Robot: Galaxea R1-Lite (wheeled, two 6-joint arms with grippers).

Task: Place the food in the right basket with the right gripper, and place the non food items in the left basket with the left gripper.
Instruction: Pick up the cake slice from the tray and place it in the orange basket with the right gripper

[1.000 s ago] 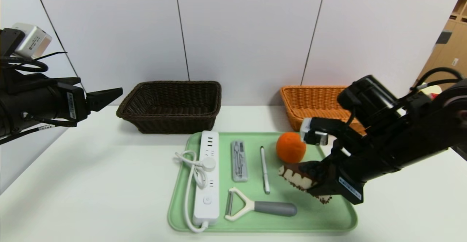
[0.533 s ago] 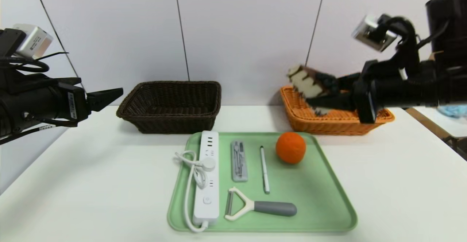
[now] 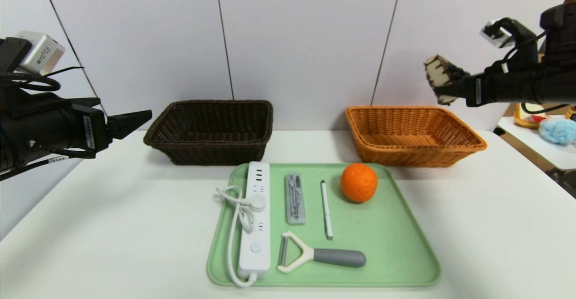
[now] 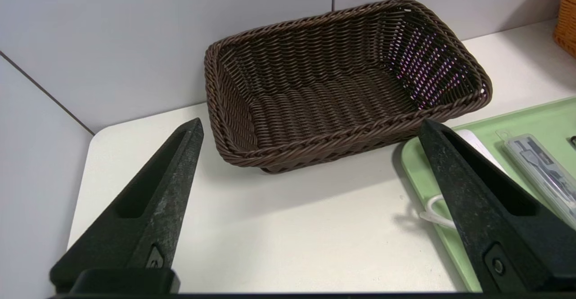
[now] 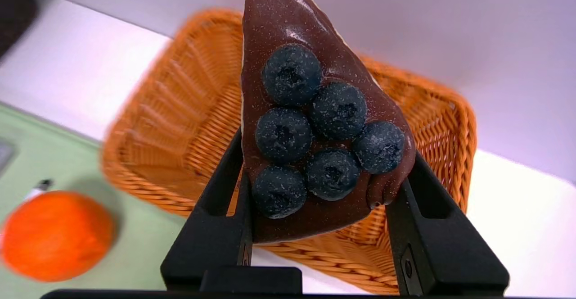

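Nearest on the counter, the green tray is carrying five unsorted items: the peeler, power strip, grey case, pen and orange. Behind it, the dark brown left basket and orange-tan right basket are both sitting empty, so nothing is deposited. The right gripper is holding the cake slice between its fingers, raised above the right basket's far right side, while the left gripper is hanging with fingers fully spread and empty at the counter's left edge.
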